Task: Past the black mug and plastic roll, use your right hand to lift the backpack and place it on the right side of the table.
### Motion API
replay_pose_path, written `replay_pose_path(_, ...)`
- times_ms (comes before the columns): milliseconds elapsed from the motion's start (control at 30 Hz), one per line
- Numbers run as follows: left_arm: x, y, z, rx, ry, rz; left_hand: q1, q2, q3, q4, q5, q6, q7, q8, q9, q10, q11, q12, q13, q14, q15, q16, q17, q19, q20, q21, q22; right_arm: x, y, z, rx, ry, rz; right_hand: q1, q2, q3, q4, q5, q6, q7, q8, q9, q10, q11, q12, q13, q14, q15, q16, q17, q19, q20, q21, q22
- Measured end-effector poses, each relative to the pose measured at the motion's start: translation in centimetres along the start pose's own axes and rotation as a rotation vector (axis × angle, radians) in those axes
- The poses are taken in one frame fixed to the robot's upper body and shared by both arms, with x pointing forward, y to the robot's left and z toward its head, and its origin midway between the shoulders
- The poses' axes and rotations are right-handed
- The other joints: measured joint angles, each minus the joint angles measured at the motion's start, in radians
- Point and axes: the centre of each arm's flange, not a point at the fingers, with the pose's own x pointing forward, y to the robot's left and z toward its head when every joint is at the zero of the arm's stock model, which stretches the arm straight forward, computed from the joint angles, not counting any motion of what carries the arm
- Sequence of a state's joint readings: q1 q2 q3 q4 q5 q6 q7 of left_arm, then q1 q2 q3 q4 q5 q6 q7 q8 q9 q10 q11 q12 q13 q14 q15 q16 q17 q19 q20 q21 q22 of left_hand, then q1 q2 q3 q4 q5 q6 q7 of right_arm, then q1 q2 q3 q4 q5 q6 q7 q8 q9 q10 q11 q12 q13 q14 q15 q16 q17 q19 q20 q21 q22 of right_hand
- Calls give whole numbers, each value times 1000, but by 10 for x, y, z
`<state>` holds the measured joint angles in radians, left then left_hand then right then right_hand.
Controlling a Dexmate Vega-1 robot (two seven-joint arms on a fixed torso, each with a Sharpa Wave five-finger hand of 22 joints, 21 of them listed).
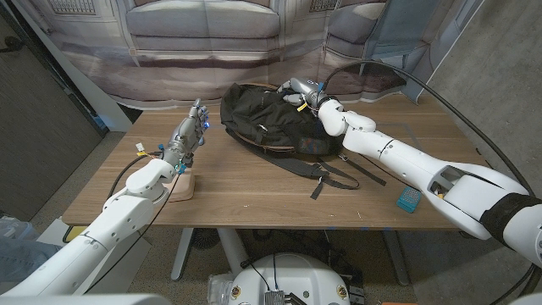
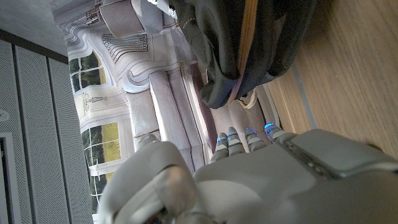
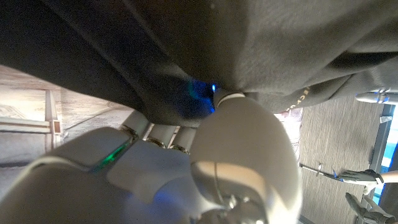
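Right hand (image 1: 303, 91) is digging fingers into the black backpack (image 1: 271, 119) top; grip unclear. Should gather fabric firmly before lifting, straps trailing.

A wooden desk (image 1: 254, 199) with a walnut-toned top stands on pale legs over a grey floor (image 1: 51, 182). Behind it hangs a printed backdrop (image 1: 203, 38) — a grand pale room with a grey sofa (image 1: 203, 21), painted on cloth. From the left wrist view the same print shows carved mouldings and tall windows (image 2: 102, 134) with greenery beyond. To the right rises a bare grey concrete wall (image 1: 500, 76) — the light is soft and even.
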<state>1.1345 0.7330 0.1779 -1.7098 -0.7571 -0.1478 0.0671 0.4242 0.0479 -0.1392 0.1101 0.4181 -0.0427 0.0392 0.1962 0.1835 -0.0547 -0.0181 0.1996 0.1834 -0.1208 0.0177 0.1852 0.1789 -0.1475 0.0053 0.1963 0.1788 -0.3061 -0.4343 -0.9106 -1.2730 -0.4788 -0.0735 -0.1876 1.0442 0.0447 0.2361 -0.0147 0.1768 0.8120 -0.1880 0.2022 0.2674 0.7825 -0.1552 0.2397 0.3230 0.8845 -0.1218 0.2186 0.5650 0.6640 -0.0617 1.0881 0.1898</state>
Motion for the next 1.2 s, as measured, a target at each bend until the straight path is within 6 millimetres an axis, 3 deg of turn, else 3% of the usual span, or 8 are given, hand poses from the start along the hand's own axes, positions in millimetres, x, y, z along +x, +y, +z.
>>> replay_pose_path(133,1,0,1,2,-3,-2,0,0,0,0,0,0,0,0,0,0,0,0,0,0,0,0,0,-4,4,0,0,-2,-1,-1,-11,10,14,-49,-28,-4,15,0,-57,-3,-8,0,-46,4,-8,0,-65,18,-30,-29,-17,-1,-51,-23)
replay_pose_path(500,2,0,3,2,-5,-5,-4,4,-3,-3,0,0,0,0,0,0,0,0,0,-6,6,0,0,-4,4,0,0,-4,-4,-2,-19,11,42,-128,-89,-14,25,21,-189,-7,-15,0,-157,36,-19,-2,-251,59,-43,-99,-95,8,-177,-24)
replay_pose_path(800,2,0,2,2,-3,-5,-4,4,-3,-3,0,0,0,0,0,0,0,0,0,-6,6,0,0,-4,4,0,0,-1,-9,-2,-24,8,69,-198,-107,-29,40,31,-321,7,-15,-10,-270,67,-31,-26,-441,78,-49,-192,-240,144,-297,-24)
replay_pose_path(1200,2,-1,0,-1,-1,-4,0,8,-7,1,0,0,0,0,0,0,0,0,0,-6,6,0,0,-9,9,0,0,6,-23,2,-33,-2,101,-309,-142,-71,82,51,-420,31,-15,-21,-367,107,-41,-48,-549,139,-49,-259,-325,224,-388,-24)
